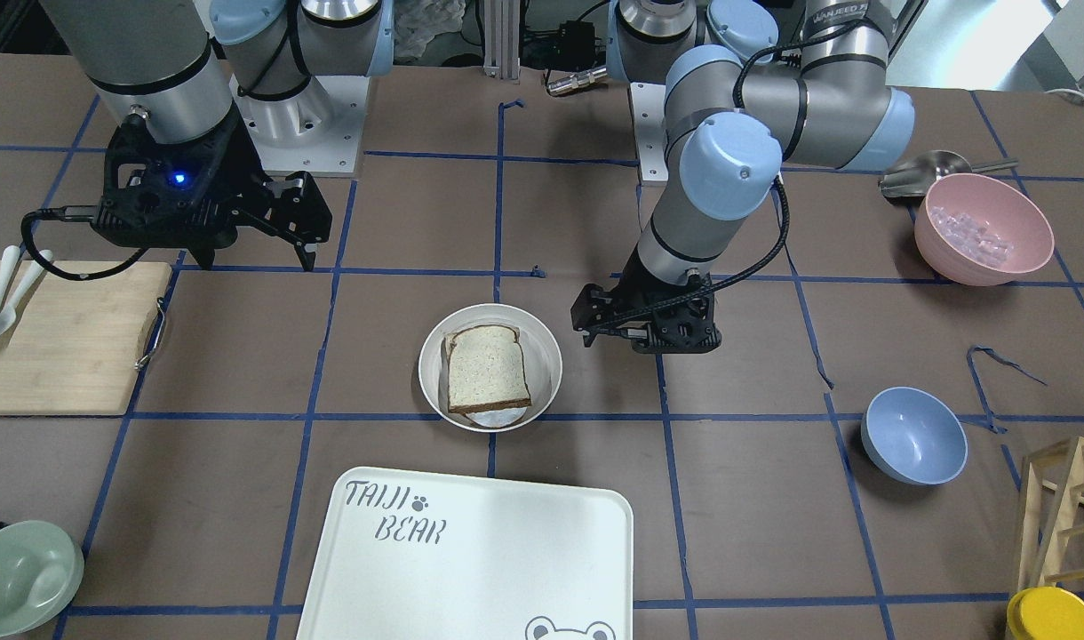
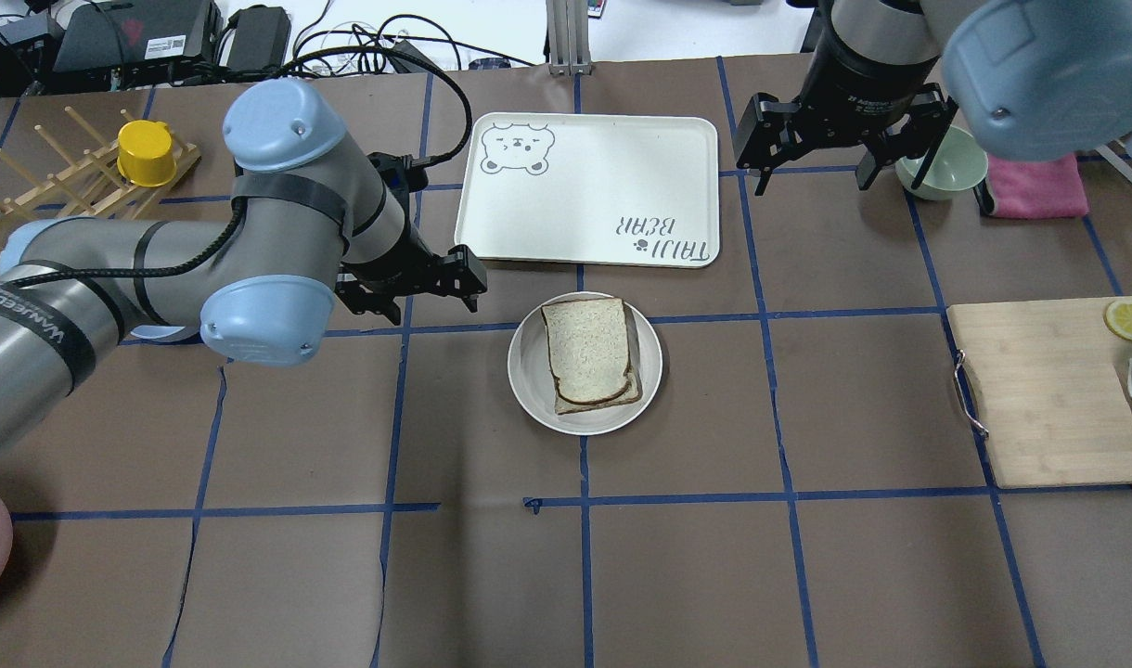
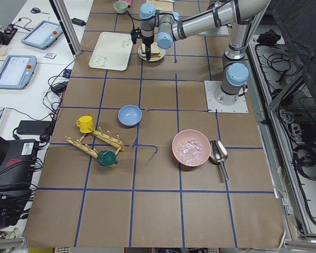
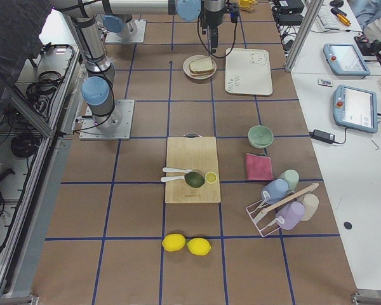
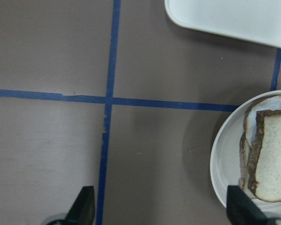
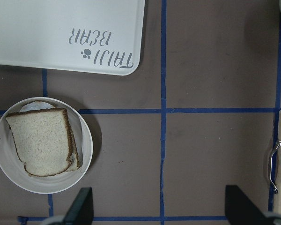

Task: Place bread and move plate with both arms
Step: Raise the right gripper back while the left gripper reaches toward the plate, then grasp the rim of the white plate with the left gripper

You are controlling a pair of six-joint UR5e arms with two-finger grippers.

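Bread [image 1: 487, 366] lies on the plate [image 1: 549, 351] near the "TAIJI BEAR" tray [image 1: 506, 560]; left claw [image 1: 647, 342] and right claw [image 1: 258, 262] both gape empty.

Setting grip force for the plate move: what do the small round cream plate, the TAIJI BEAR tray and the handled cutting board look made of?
Small round cream-white plate: smooth, matte; ceramic or melamine, cannot tell which. Large rectangular white tray: likely plastic, thin rounded rim, printed lettering, slight sheen. Pale rectangular cutting board: wood or bamboo, grain shows; its wire handle looks metal.
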